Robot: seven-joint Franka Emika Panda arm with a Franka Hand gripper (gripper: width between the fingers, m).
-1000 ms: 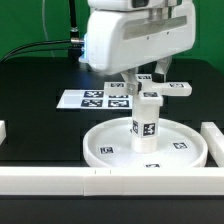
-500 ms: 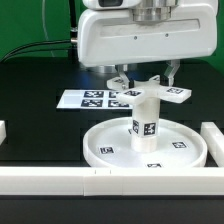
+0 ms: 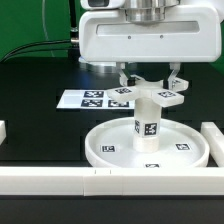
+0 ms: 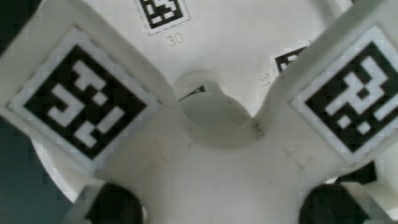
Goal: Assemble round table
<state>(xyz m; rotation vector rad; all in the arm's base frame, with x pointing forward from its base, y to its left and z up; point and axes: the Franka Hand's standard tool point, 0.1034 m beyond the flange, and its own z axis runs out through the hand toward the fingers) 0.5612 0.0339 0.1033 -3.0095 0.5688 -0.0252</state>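
A: What are the fingers (image 3: 150, 80) doing right now?

B: They are hanging straight down under the big white wrist housing, one on each side of the cross-shaped foot (image 3: 152, 97). The foot is sitting level between them, right on top of the cylinder post (image 3: 146, 122).

A: Are they gripping the foot?

B: They are standing close in at its hub, spread less wide than the foot. Whether the pads are actually pressing on it, I cannot tell from either view.

A: And the post?

B: It is standing upright directly below the fingers, in the middle of the round rimmed disc (image 3: 103, 143), with a square tag facing the camera. The disc is lying flat on the black surface (image 3: 35, 95), beneath everything the fingers are hovering over.

A: What is the wrist camera showing?

B: It is looking down between the two dark fingertips (image 4: 111, 203) at the cross-shaped foot (image 4: 210, 95). Two tagged arms are spreading out from a round hub just beyond the fingertips.

A: Anything else nearby?

B: The marker board (image 3: 92, 98) is lying flat behind the fingers, toward the exterior view's left. White border bars (image 3: 48, 179) are running along the near edge, well below the fingers.
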